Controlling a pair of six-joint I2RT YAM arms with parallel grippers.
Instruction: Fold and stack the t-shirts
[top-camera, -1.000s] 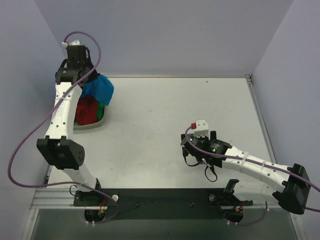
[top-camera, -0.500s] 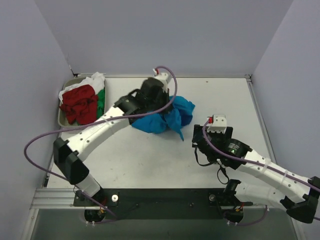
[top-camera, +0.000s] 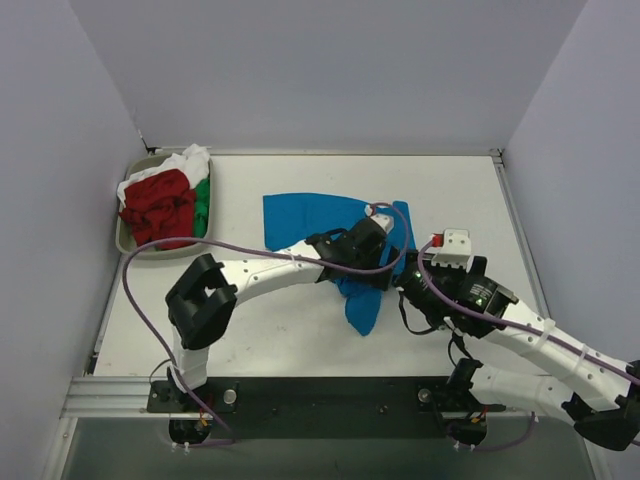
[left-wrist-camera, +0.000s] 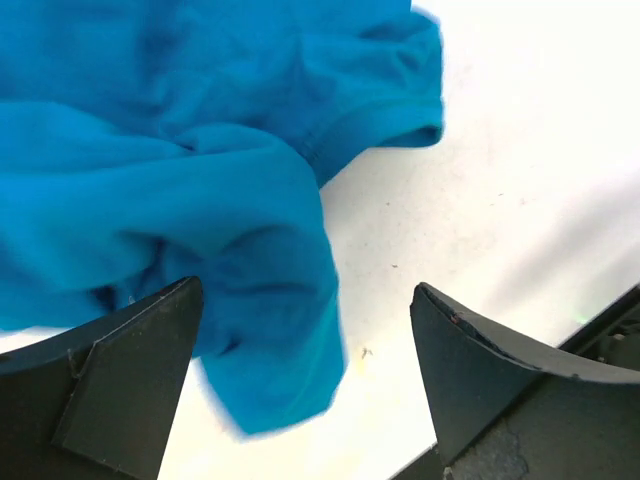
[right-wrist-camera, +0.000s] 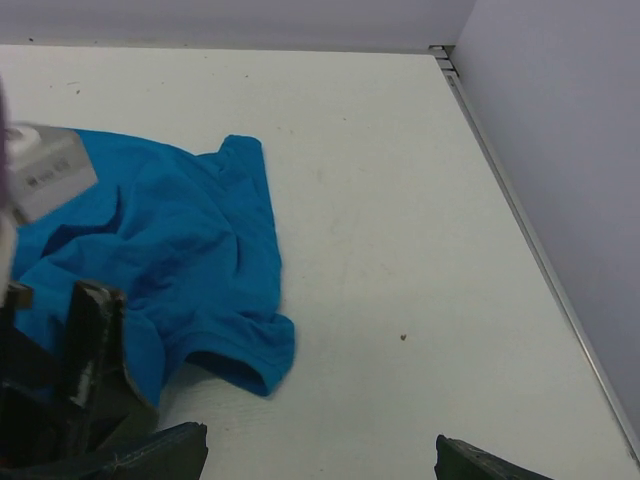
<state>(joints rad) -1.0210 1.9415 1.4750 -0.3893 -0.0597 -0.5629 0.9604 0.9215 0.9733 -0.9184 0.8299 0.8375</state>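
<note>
The bright blue t-shirt (top-camera: 300, 215) lies partly spread and rumpled on the white table, with a flap (top-camera: 362, 310) toward the near side. My left gripper (top-camera: 374, 262) hovers over its right part. In the left wrist view my left gripper (left-wrist-camera: 305, 370) is open, the blue t-shirt (left-wrist-camera: 170, 180) loose below the jaws, its edge blurred. My right gripper (top-camera: 408, 285) sits just right of the shirt. In the right wrist view my right gripper (right-wrist-camera: 315, 465) is open and empty, a sleeve (right-wrist-camera: 240, 350) ahead to the left. Red (top-camera: 160, 205), green (top-camera: 203, 203) and white (top-camera: 185, 163) t-shirts are bunched in the tray.
The grey tray (top-camera: 125, 240) stands at the far left of the table. Purple-grey walls close in the back and both sides, with a raised rail (top-camera: 520, 230) along the table's right edge. The two wrists are close together above the blue t-shirt's right side.
My left arm carried the blue t-shirt from above the tray to the table's middle, then opened and let it go. My right arm moved up to the shirt's right side.
</note>
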